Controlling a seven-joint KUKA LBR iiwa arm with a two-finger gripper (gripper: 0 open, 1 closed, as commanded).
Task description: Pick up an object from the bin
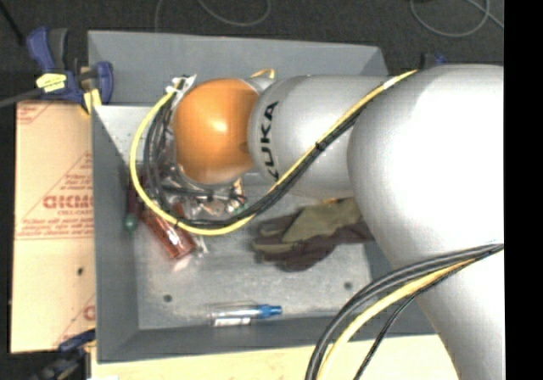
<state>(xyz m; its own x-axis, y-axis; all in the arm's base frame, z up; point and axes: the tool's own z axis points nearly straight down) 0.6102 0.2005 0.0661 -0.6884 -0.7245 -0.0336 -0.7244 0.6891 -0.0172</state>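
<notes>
Grey metal bin (161, 289) holds glove (307, 234), pen (246, 315), brown packet (165, 236).

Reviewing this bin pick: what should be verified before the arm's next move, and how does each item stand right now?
1. Position: hand is low over the left half of the bin: ok.
2. Anything held: cannot tell; the orange wrist cover blocks the sight.
3. Nearest thing: reddish-brown packet lies just below-left of the hand: ok.
4. Dark glove lies apart, to the right: ok.
5. Blue-capped pen lies alone near the front wall: ok.
</notes>
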